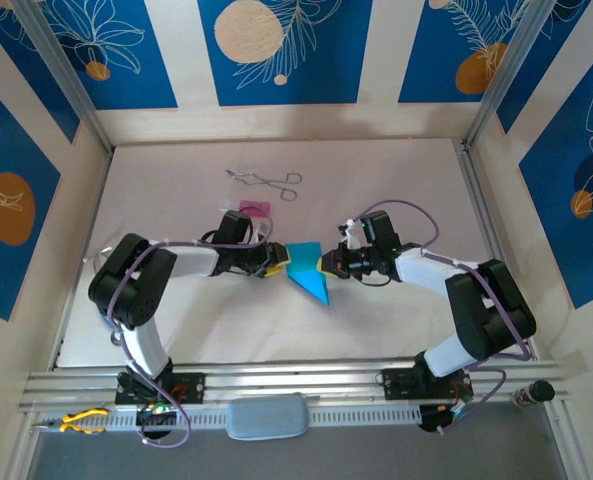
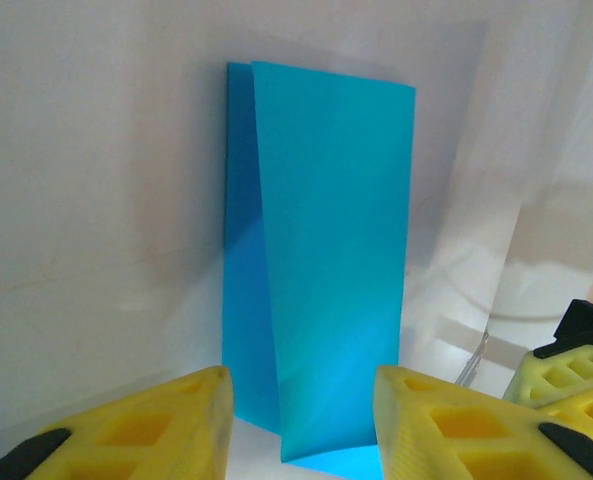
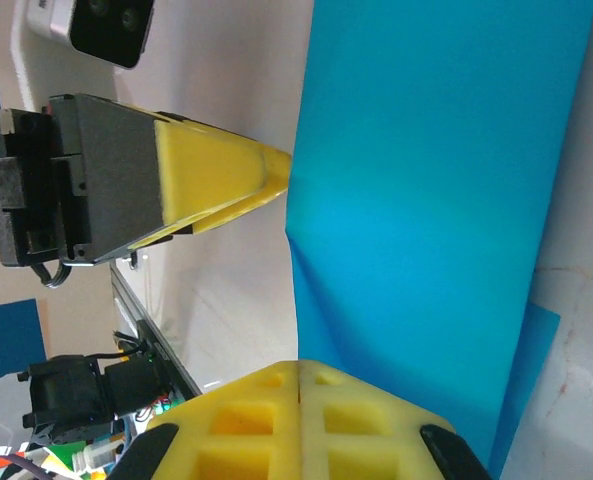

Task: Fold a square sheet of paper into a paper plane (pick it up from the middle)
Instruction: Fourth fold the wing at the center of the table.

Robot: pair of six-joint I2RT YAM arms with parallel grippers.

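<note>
The folded cyan-blue paper wedge lay between both hands, tip toward the white counter's near edge; left hand released astride it, right hand clenched at its right side.

Seen from above, the paper plane lies mid-desk with a gripper hard against each flank. The left gripper is at its 9 o'clock with jaws apart, and the right gripper is at its 3 o'clock with jaws closed, so both sides are blocked. From 6 o'clock the way in is free: bare desk runs back to the near rail between the two arm bases. Toward 12 o'clock there is room just past the paper. The pink block sits at about 11 o'clock, with the metal forceps beyond it. From 1 to 2 o'clock the desk is bare up to the walls.
</note>
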